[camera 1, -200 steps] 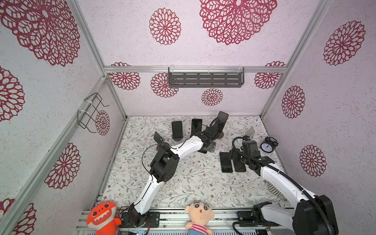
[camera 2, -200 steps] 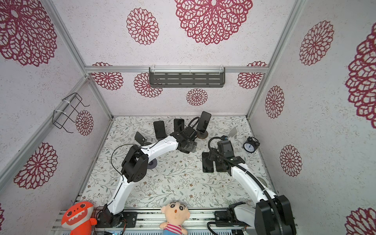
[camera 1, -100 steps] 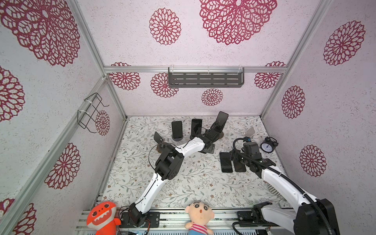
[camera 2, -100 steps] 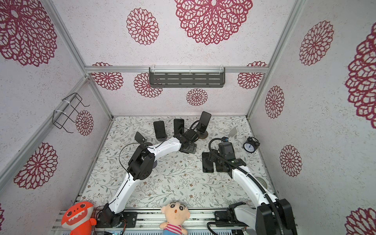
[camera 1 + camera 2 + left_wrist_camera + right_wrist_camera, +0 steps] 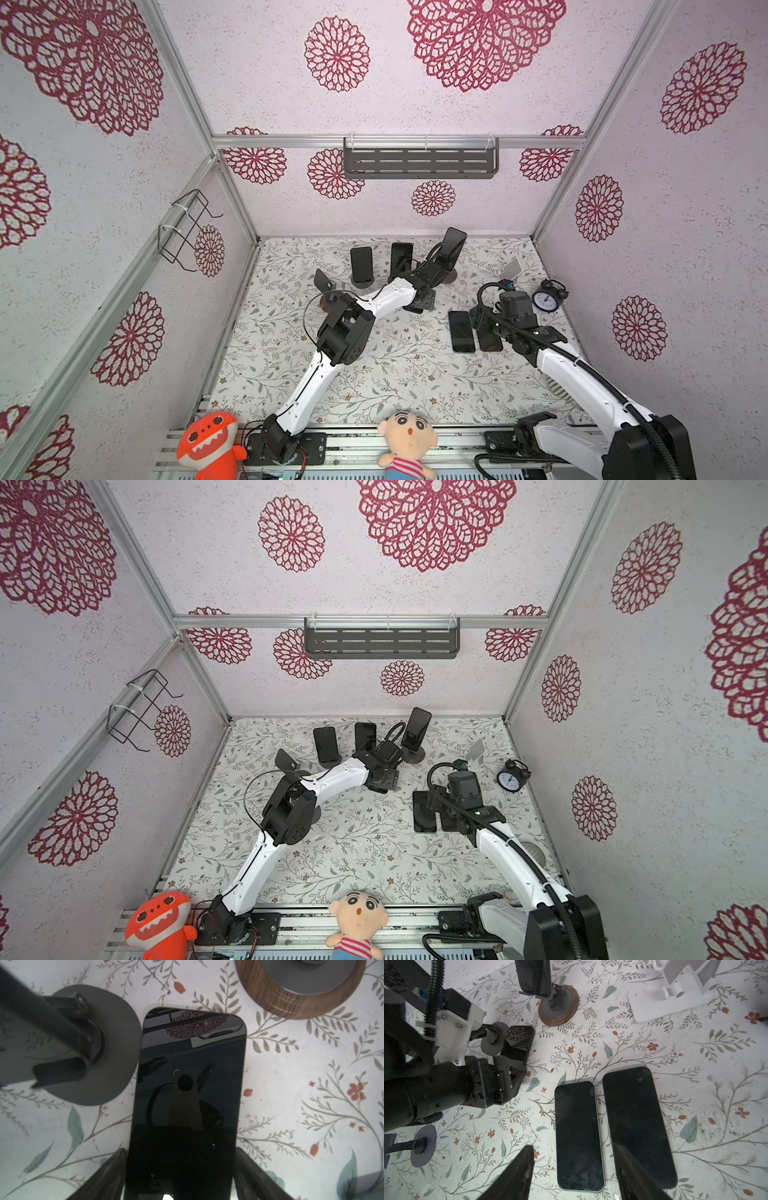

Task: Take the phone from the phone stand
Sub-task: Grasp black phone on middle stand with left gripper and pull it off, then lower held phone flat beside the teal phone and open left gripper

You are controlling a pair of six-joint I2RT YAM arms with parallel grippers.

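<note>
Phone (image 5: 188,1095) between left hand (image 5: 179,1152) fingers (image 5: 113,1169)

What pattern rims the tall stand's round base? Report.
Brown wood grain; the base shows best in the left wrist view.

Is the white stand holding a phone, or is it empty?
Empty. The white stand shows only its bare plate; no phone rests on it.

bright even light; phone (image 5: 187,1095) glossy, edges perhaps blurred
</note>
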